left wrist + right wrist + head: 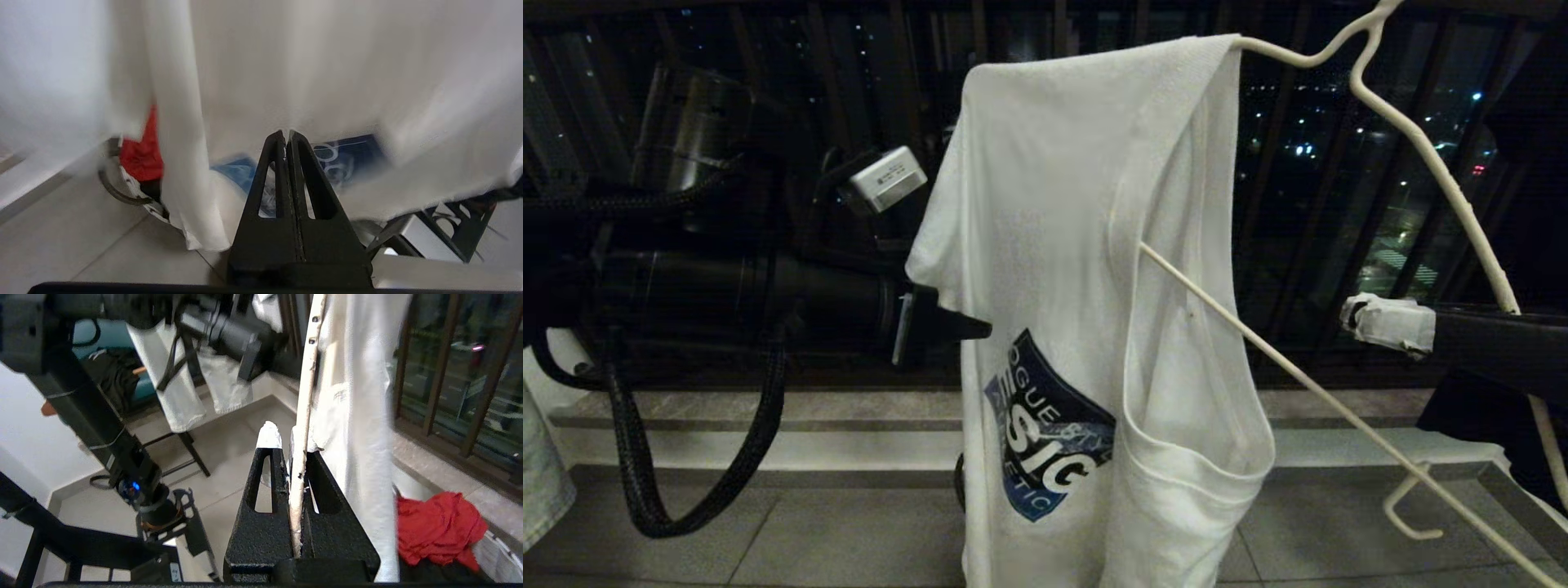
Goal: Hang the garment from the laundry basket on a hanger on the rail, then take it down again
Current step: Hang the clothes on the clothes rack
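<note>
**Shirt half on the hanger, one claw on each**

My left claw (286, 136) is pinched tight on a fold of the white T-shirt (1062, 245), just above its dark blue chest print (1049, 429); in the head view it comes in level from the left and meets the shirt's near edge under the sleeve. My right claw (292, 435) is clamped on one thin arm of the off-white wire hanger (1421, 155), which runs straight down between my fingers. I hold the hanger tilted in the air before the dark balcony bars (1307, 204). The shirt hangs from the hanger's upper end, draped over one shoulder of it only; the lower wire arm pokes out through the neck opening and slants down to the right, bare. Below, a red cloth (439, 528) lies heaped in the laundry basket (492, 549) on the tiled floor (849, 539).
</note>
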Robot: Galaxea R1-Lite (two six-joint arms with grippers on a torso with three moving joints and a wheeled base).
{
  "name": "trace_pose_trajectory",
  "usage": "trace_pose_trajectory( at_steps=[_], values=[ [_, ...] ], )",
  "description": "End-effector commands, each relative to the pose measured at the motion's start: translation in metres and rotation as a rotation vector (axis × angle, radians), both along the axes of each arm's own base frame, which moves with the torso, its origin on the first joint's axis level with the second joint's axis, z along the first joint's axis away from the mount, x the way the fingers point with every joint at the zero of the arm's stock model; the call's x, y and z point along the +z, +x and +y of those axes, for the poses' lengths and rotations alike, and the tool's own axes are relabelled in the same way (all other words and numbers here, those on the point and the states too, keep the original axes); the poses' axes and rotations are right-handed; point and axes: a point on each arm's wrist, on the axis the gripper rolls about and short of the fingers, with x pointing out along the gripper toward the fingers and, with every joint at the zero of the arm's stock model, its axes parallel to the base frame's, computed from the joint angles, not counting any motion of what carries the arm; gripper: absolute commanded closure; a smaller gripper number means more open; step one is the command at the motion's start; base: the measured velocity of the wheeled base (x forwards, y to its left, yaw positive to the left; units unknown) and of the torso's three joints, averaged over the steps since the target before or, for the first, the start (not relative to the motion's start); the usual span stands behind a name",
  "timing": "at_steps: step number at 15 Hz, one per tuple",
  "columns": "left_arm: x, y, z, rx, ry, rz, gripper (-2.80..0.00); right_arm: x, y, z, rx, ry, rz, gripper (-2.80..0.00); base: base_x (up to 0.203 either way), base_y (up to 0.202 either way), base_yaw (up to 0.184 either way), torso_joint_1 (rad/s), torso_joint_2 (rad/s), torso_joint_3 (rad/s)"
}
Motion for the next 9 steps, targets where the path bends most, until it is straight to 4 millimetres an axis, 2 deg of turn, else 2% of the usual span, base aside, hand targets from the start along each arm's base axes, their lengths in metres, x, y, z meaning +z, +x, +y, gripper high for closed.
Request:
trace_pose_trajectory(
  at_steps=[1, 3, 6, 9],
  values=[
    [-0.001, -0.019, -0.005, -0.055, -0.021, -0.024, 0.00, 0.000, 0.000, 0.000, 0.002, 0.000, 0.003, 0.00, 0.000, 0.000, 0.000, 0.000, 0.00, 0.000],
    [0.000, -0.030, -0.012, -0.103, -0.028, -0.027, 0.00, 0.000, 0.000, 0.000, 0.002, 0.000, 0.003, 0.00, 0.000, 0.000, 0.000, 0.000, 0.00, 0.000],
    [0.000, -0.033, -0.017, -0.118, -0.024, -0.032, 0.00, 0.000, 0.000, 0.000, 0.002, 0.002, 0.000, 0.00, 0.000, 0.000, 0.000, 0.000, 0.00, 0.000],
    [0.018, -0.042, -0.013, -0.057, -0.069, -0.061, 0.00, 0.001, 0.000, 0.000, 0.004, 0.002, 0.001, 0.00, 0.000, 0.000, 0.000, 0.000, 0.00, 0.000]
  ],
)
